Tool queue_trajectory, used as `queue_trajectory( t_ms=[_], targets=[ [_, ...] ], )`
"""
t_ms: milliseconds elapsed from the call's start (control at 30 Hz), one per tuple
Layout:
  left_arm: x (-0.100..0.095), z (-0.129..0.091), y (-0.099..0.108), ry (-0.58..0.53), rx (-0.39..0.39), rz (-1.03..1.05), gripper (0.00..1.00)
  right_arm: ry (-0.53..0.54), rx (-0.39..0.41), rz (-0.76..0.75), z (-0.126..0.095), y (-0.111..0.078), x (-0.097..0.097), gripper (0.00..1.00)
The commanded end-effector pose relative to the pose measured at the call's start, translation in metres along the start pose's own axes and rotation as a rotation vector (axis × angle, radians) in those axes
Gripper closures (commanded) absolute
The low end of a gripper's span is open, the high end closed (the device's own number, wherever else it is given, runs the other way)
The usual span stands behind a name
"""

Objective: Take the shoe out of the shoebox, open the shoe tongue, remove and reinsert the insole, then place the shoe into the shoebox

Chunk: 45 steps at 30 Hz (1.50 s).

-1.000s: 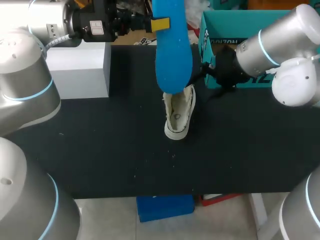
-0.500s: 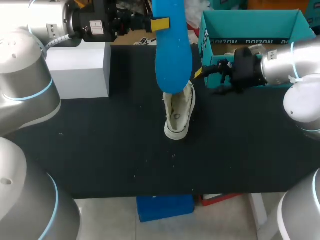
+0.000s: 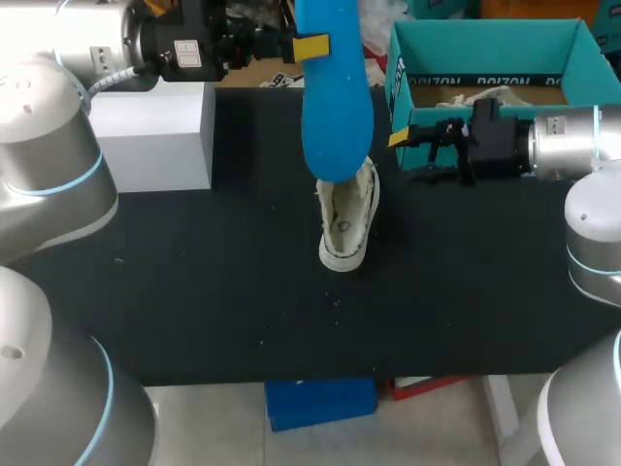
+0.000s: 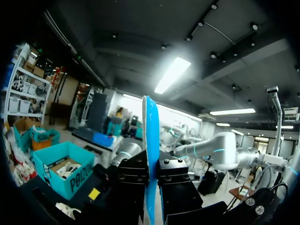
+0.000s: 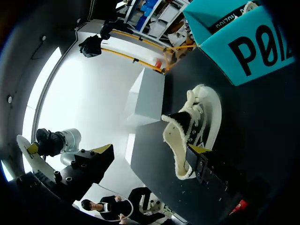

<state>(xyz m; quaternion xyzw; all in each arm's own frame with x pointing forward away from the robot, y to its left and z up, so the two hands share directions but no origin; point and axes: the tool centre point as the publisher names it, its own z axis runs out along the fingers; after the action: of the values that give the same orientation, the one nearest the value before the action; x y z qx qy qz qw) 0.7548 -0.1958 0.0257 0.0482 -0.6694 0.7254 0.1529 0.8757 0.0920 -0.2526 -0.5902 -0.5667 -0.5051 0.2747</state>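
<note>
L gripper (image 3: 312,46): is clamping tight on the blue insole (image 3: 338,107), w/ fingers pressing it from both sides near its upper end. In the L wrist view the black fingers (image 4: 133,176) are squeezing the insole (image 4: 151,140), seen edge-on.
Blue insole: is hanging upright, well above the black table (image 3: 194,282), long end pointing down. From the head view its lower tip is overlapping the sneaker's mouth; can't tell if it's touching.
R gripper (image 3: 406,148): is hovering w/ fingers spread wide, gripping nothing. It's coming in from the R side and pointing across the table toward the sneaker, just in front of the shoebox's front wall. In its own wrist view (image 5: 152,150) the two fingers are standing far apart.
White sneaker (image 3: 347,221): is sitting on the table near the middle, outside the box, heel toward the near edge, mouth gaping open w/ a fuzzy cream collar. In the R wrist view the sneaker (image 5: 194,124) is lying ahead of the gripper, closer to one finger, not between both.
Teal shoebox (image 3: 400,73): is standing open-topped at the far R of the table, apart from the sneaker, something pale inside.
White box (image 3: 155,136): is sitting far L on the table, well apart from the sneaker.
</note>
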Motion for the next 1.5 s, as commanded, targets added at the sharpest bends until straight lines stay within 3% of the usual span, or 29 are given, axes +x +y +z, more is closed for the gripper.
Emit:
queue_trajectory(
  t_ms=[33,233,400,500,633,733,833,1500],
  targets=[
    [0.0,0.001,0.001,-0.003,0.001,0.001,1.0,0.072,0.015,-0.015,-0.001,0.0,0.001,0.0],
    [0.0,0.001,0.001,-0.003,0.001,0.001,1.0,0.078,0.061,-0.066,0.001,-0.002,0.005,0.0],
    [0.019,0.006,0.013,0.081,-0.031,0.505,1.0,0.078,0.061,-0.066,0.001,-0.002,0.005,0.0],
    [0.031,0.007,0.029,0.099,-0.058,0.778,1.0,0.078,0.061,-0.066,0.001,-0.002,0.005,0.0],
    [0.048,0.005,0.061,0.182,-0.091,0.98,1.0,0.078,0.061,-0.066,0.001,-0.002,0.005,0.0],
    [0.055,0.002,0.08,0.214,-0.1,0.954,1.0,0.078,0.061,-0.066,0.001,-0.002,0.005,0.0],
    [0.052,0.004,0.087,0.178,-0.092,0.788,1.0,0.078,0.061,-0.066,0.001,-0.002,0.005,0.0],
    [0.052,0.004,0.087,0.178,-0.092,0.788,1.0,0.078,0.061,-0.066,0.001,-0.002,0.005,0.0]
  ],
)
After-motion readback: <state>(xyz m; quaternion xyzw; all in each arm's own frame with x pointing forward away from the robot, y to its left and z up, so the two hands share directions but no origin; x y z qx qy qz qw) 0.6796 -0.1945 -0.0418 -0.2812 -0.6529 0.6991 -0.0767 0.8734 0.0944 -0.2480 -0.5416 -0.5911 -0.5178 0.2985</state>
